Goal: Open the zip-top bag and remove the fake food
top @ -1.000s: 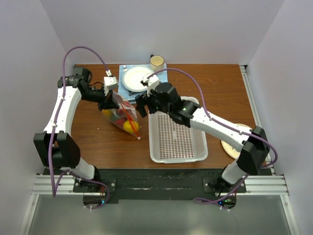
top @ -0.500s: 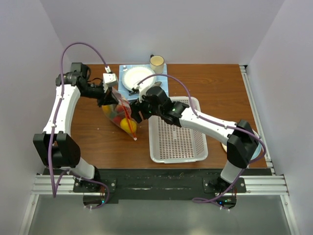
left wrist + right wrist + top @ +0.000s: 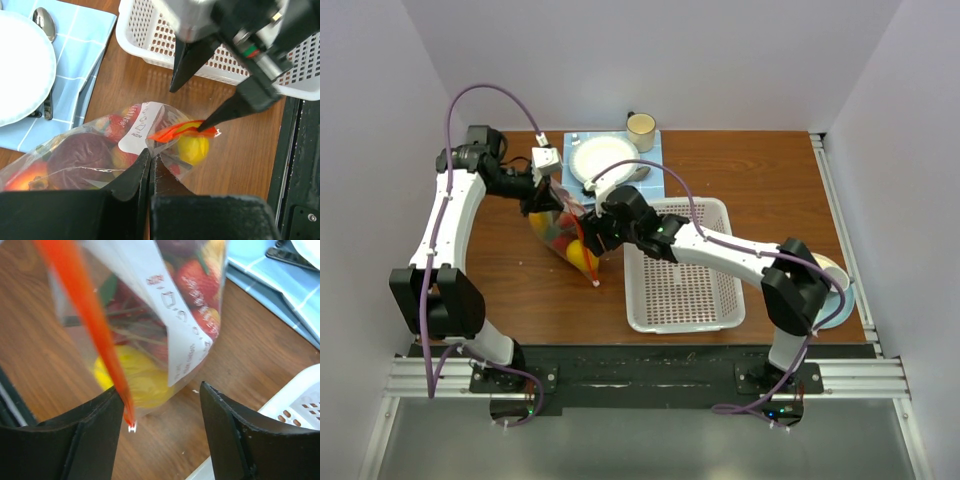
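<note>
The top edge of the right wrist view crops the zip-top bag (image 3: 165, 320).

White walls (image 3: 650, 50) round brown wood tbl (image 3: 760, 180)

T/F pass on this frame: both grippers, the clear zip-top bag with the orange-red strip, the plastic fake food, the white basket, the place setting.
1. The left gripper is shut on the clear plastic zip-top bag. True.
2. The right gripper is clamped on the bag's orange-red zip strip. False: its jaws stand open, with the strip beside one finger.
3. The glossy plastic fake food lies in the white perforated basket. False: it is inside the bag.
4. A metal spoon lies on the blue checked cloth beside the round white plate. True.
</note>
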You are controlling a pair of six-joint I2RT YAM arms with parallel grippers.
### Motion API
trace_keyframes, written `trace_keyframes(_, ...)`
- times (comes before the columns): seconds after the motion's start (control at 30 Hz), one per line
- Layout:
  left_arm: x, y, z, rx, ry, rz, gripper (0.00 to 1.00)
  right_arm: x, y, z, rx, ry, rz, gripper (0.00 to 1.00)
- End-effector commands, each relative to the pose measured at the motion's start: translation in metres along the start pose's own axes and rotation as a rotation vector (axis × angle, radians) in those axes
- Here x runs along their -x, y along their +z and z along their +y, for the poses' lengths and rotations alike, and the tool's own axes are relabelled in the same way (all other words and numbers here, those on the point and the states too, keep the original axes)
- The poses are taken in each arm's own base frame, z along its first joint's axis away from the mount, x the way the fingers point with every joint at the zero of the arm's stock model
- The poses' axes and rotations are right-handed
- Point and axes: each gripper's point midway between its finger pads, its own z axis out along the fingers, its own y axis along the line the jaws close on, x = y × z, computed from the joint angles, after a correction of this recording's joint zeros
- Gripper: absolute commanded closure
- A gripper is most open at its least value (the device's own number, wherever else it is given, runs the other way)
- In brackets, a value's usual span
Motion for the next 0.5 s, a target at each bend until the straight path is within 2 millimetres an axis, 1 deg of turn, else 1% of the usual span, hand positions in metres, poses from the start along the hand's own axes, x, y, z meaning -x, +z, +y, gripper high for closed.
trace_keyframes(0.0, 0.022, -0.009, 0.001, 0.018, 0.049, -0.038, 1.00, 0.029, 0.003, -0.008, -0.061, 0.008, -0.093, 0.42)
trace_keyframes(0.03, 0.024, -0.010, 0.001, 0.020, 0.055, -0.037, 0.99, 0.028, 0.006, -0.008, -0.064, 0.003, -0.090, 0.45)
trace_keyframes(0.07, 0.023, -0.010, 0.001, 0.019, 0.052, -0.033, 0.97, 0.030, 0.006, -0.008, -0.063, -0.006, -0.094, 0.54)
trace_keyframes(0.1, 0.023, -0.010, 0.001, 0.020, 0.051, -0.030, 0.83, 0.035, 0.007, -0.008, -0.063, -0.008, -0.105, 0.60)
trace_keyframes(0.13, 0.024, -0.011, 0.001, 0.022, 0.053, -0.029, 0.73, 0.035, 0.009, -0.007, -0.062, -0.012, -0.103, 0.68)
trace_keyframes(0.17, 0.025, -0.012, 0.001, 0.023, 0.050, -0.032, 0.63, 0.038, 0.010, -0.006, -0.057, -0.013, -0.106, 0.82)
trace_keyframes(0.2, 0.026, -0.012, 0.000, 0.022, 0.044, -0.035, 0.50, 0.049, 0.008, -0.003, -0.042, -0.012, -0.125, 0.88)
trace_keyframes(0.23, 0.028, -0.013, 0.000, 0.021, 0.047, -0.038, 0.48, 0.053, 0.008, 0.000, -0.036, -0.014, -0.134, 0.93)
trace_keyframes(0.27, 0.030, -0.014, -0.003, 0.025, 0.041, -0.044, 0.41, 0.054, 0.010, 0.002, -0.026, -0.011, -0.127, 1.00)
trace_keyframes(0.3, 0.033, -0.015, 0.000, 0.040, 0.049, -0.050, 0.36, 0.062, 0.008, 0.006, -0.012, -0.006, -0.142, 1.00)
trace_keyframes(0.33, 0.033, -0.016, -0.002, 0.052, 0.047, -0.053, 0.32, 0.065, 0.007, 0.009, 0.005, 0.005, -0.145, 1.00)
trace_keyframes(0.37, 0.033, -0.018, -0.001, 0.075, 0.011, -0.047, 0.27, 0.070, 0.005, 0.011, 0.012, 0.012, -0.159, 1.00)
trace_keyframes(0.4, 0.031, -0.016, 0.003, 0.100, 0.016, -0.055, 0.25, 0.073, 0.003, 0.013, 0.020, 0.018, -0.167, 1.00)
trace_keyframes(0.43, 0.037, -0.021, -0.003, 0.128, -0.018, -0.072, 0.24, 0.078, 0.001, 0.016, 0.033, 0.035, -0.182, 1.00)
trace_keyframes(0.47, 0.038, -0.023, -0.002, 0.161, -0.035, -0.078, 0.22, 0.080, 0.000, 0.018, 0.041, 0.043, -0.186, 1.00)
